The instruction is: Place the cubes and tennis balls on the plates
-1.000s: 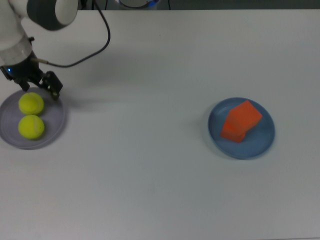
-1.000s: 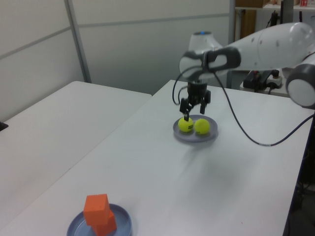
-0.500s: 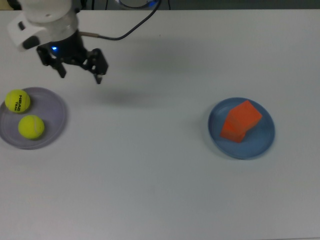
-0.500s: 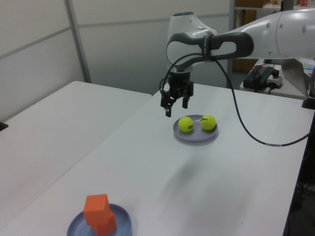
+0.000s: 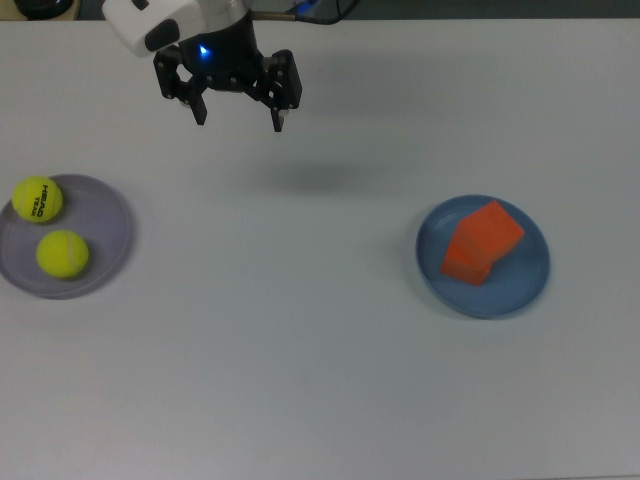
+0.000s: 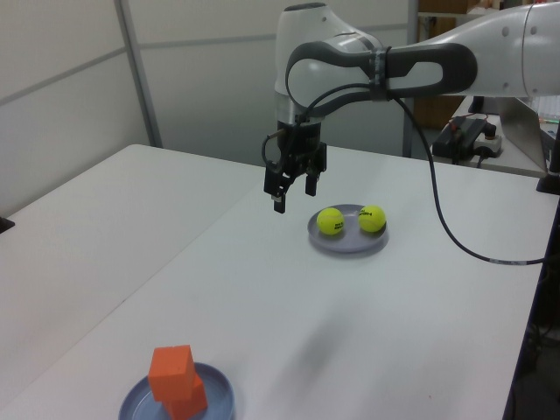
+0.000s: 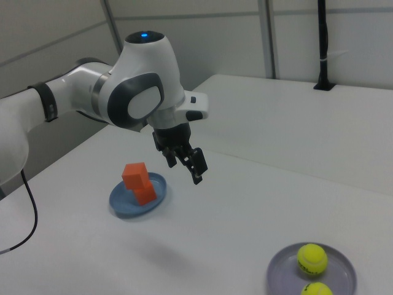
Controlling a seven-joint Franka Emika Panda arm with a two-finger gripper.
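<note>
Top view: the gripper (image 5: 240, 118) is held open and empty above the table (image 5: 300, 340), far from both plates.

gripper (image 5: 240, 117) raised — fingers apart

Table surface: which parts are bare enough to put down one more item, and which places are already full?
The table is bare between the purple plate and the blue plate, and along the top view's lower edge. The blue plate is crowded by stacked cubes; the purple one holds both tennis balls. The open gripper hangs over the upper middle.
</note>
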